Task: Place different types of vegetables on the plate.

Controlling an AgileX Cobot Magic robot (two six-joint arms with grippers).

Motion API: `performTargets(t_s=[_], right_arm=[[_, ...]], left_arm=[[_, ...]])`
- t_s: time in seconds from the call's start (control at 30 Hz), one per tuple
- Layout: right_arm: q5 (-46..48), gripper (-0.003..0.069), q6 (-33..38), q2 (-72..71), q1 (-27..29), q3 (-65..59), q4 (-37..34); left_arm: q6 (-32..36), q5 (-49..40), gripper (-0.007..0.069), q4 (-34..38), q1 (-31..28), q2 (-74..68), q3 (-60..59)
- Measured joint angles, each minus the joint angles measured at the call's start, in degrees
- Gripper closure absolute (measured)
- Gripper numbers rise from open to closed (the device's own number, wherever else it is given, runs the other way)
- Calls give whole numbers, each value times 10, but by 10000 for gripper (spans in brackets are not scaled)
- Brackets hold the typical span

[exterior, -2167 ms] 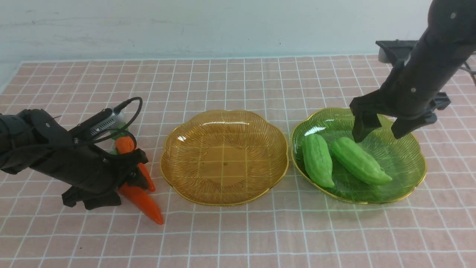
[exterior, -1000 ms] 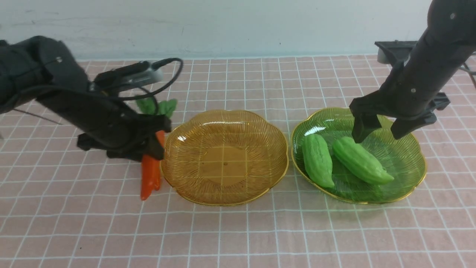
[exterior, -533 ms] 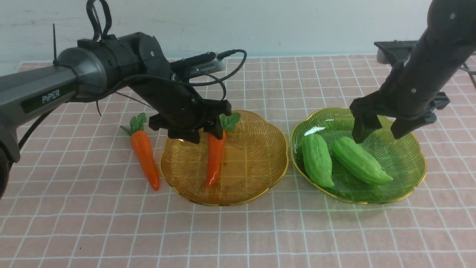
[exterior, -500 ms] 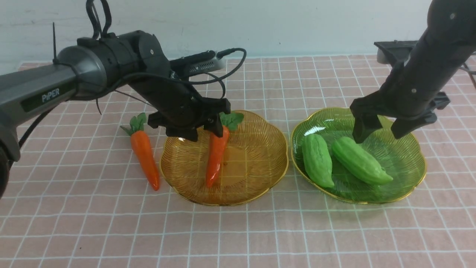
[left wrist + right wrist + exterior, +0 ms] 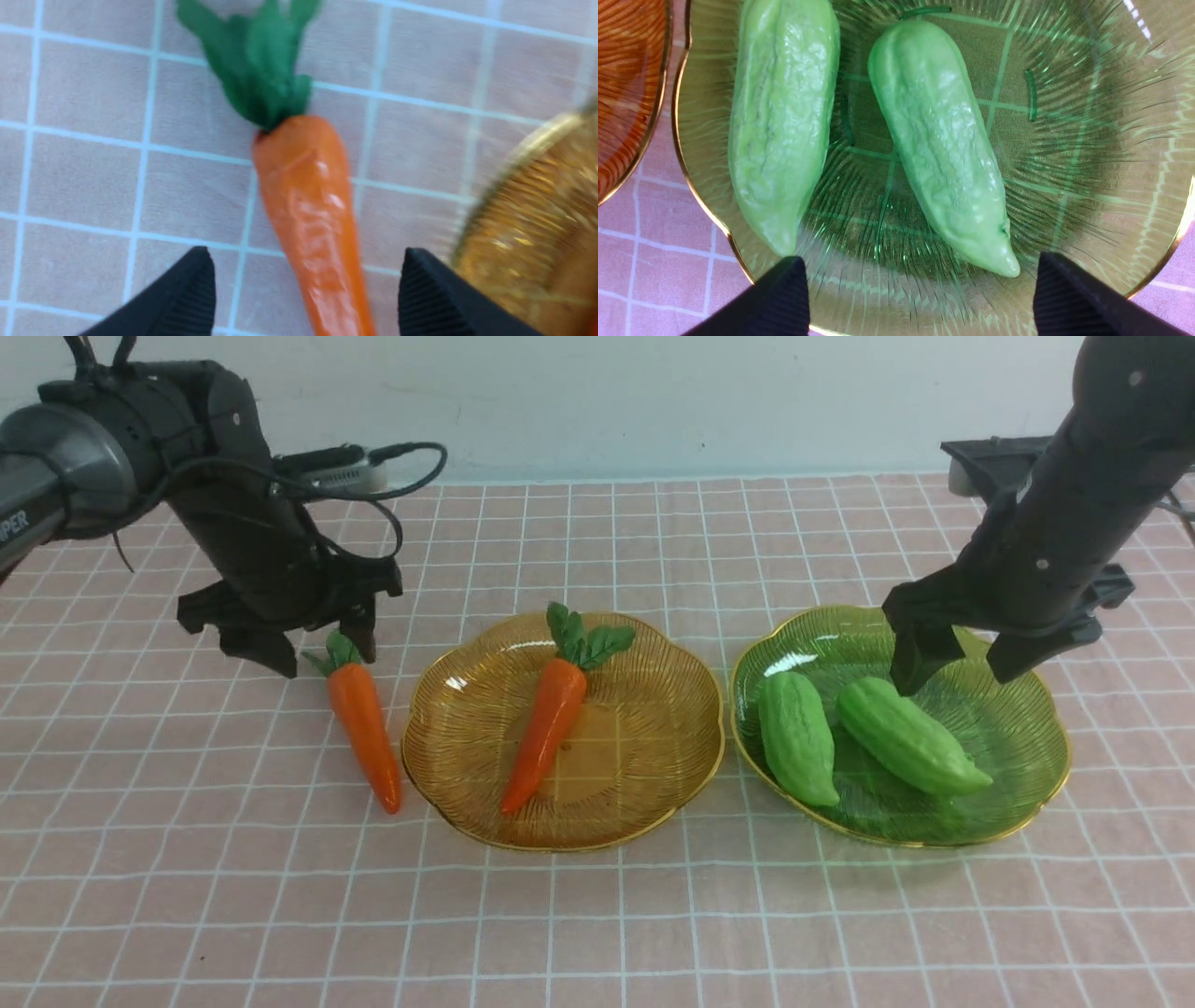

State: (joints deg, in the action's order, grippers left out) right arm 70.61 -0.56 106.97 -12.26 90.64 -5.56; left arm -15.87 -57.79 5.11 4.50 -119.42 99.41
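Here, carrot below, between spread left jaws, beside amber plate.

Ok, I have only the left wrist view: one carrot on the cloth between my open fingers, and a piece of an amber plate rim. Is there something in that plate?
Observer: Yes. A second carrot lies in the amber plate, with its leaves toward the far wall.
Operator: And the gourds, where are they?
Observer: The left gourd and the right gourd lie side by side in a green plate, which stands to the right of the amber one.
Operator: What does the right arm do?
Observer: The right gripper hangs open over the green plate and holds nothing.
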Motion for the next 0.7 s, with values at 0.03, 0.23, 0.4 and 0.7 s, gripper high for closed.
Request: performTargets(t_s=[0.03,0.23,0.4,0.7], right_arm=[[0,70,0,0,0,0,0],[0,70,0,0,0,0,0],[0,70,0,0,0,0,0],[0,70,0,0,0,0,5]], left_arm=[[-7,4,160,-1,-1,-10,0],[-16,32,226,14,-1,-67,0],[-13,32,320,16,-1,-78,0],[92,-43,413,19,1,-34,103]])
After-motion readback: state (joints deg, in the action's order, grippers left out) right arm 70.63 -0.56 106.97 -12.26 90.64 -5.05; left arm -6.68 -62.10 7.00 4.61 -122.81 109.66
